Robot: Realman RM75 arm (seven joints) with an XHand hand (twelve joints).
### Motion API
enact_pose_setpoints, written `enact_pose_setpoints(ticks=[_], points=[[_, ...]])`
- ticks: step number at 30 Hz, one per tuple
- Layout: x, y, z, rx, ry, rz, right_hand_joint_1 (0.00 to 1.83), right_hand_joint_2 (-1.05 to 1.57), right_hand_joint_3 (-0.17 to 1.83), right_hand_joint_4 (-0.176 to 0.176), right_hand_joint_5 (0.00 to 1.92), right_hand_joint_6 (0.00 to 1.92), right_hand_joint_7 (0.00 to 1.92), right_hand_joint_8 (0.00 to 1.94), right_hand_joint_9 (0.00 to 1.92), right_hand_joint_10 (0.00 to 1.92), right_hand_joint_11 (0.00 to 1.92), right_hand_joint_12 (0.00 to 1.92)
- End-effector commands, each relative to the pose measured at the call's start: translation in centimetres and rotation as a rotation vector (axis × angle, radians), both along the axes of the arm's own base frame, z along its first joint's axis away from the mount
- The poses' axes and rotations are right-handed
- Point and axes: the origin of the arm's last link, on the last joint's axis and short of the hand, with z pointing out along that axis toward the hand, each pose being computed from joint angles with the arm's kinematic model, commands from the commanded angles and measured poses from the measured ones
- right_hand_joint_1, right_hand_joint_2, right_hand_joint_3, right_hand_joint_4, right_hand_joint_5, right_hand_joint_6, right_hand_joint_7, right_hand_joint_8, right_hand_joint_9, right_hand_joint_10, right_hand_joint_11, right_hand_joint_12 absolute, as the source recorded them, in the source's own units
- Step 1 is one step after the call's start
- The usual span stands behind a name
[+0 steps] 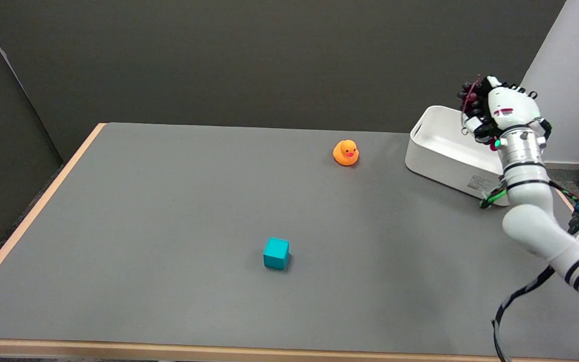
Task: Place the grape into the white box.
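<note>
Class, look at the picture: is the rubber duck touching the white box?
Apart. The head view shows a strip of bare grey table between the rubber duck and the white box, whose near left wall stands clear of it.

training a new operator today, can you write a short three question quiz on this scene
1. True or false: the robot hand holds the grape above the white box.
2. Which thing lies nearest the table's front edge? A. yellow duck B. teal cube C. white box
3. Fill in: the duck sits to the ____ of the white box in the picture.

Key: 1 true; 2 B; 3 left
</note>
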Motion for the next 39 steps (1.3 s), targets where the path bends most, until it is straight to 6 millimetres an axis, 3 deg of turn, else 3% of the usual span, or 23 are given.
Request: enact_pose_setpoints(ticks=[1, 7, 9, 10, 11, 12, 13, 14, 18, 23, 28, 30, 32, 34, 37, 39], points=[[-1.7, -3.7, 6.8, -0.108, -0.191, -0.185, 1.05, 1.34, 0.23, -0.176, 0.4, 1.81, 0.46, 1.89, 0.72, 1.92, 0.34, 1.92], [-1.6, -4.9, 5.1, -0.03, -0.259, -0.155, 1.06, 1.33, 0.24, -0.176, 0.41, 1.8, 0.47, 1.87, 0.73, 1.92, 0.37, 1.92], [-1.4, -5.1, 4.5, -0.008, -0.264, -0.148, 1.07, 1.34, 0.18, -0.176, 0.43, 1.76, 0.49, 1.82, 0.67, 1.92, 0.2, 1.92], [-1.5, -5.2, 4.4, -0.001, -0.267, -0.153, 0.92, 1.07, 0.49, -0.142, 0.33, 1.24, 0.41, 1.34, 0.49, 1.5, 0.11, 1.59], [-1.6, -5.2, 4.4, 0.008, -0.281, -0.158, 0.72, 0.73, 0.88, -0.1, 0.2, 0.61, 0.31, 0.75, 0.28, 0.97, 0.02, 1.17], [-1.8, -5.1, 4.3, 0.015, -0.29, -0.165, 0.64, 0.64, 0.94, -0.077, 0.14, 0.42, 0.2, 0.49, 0.16, 0.58, 0.0, 0.84], [-1.9, -5.0, 4.3, 0.015, -0.293, -0.167, 0.59, 0.62, 0.89, -0.058, 0.09, 0.35, 0.06, 0.28, 0.05, 0.18, 0.0, 0.47], [-2.2, -4.8, 4.3, 0.017, -0.303, -0.172, 0.58, 0.61, 0.84, -0.049, 0.06, 0.31, 0.0, 0.15, 0.0, 0.0, 0.0, 0.29], [-3.2, -3.6, 4.7, 0.006, -0.357, -0.167, 0.62, 0.53, 0.81, -0.072, 0.04, 0.08, 0.0, 0.0, 0.0, 0.0, 0.0, 0.0], [-3.6, -2.1, 4.8, -0.003, -0.382, -0.147, 0.61, 0.55, 0.73, -0.08, 0.0, 0.07, 0.0, 0.0, 0.0, 0.0, 0.0, 0.0], [-1.0, -0.6, 3.4, 0.049, -0.385, -0.042, 0.58, 0.58, 0.64, -0.083, 0.0, 0.05, 0.0, 0.0, 0.0, 0.0, 0.0, 0.0], [1.4, -0.2, 1.8, 0.102, -0.349, 0.025, 0.55, 0.59, 0.64, -0.078, 0.0, 0.02, 0.0, 0.0, 0.0, 0.0, 0.0, 0.0], [5.1, 0.1, -0.7, 0.168, -0.264, 0.117, 0.54, 0.6, 0.64, -0.074, 0.0, 0.0, 0.0, 0.0, 0.0, 0.0, 0.0, 0.0], [9.3, 1.0, -4.4, 0.241, -0.123, 0.233, 0.49, 0.61, 0.66, -0.059, 0.0, 0.01, 0.0, 0.0, 0.0, 0.0, 0.0, 0.0], [12.3, 2.1, -8.9, 0.349, -0.009, 0.319, 0.43, 0.62, 0.69, -0.045, 0.0, 0.04, 0.0, 0.0, 0.0, 0.0, 0.0, 0.0], [12.6, 2.3, -10.9, 0.401, 0.013, 0.33, 0.34, 0.6, 0.89, -0.037, 0.04, 0.07, 0.0, 0.0, 0.0, 0.0, 0.0, 0.05]])
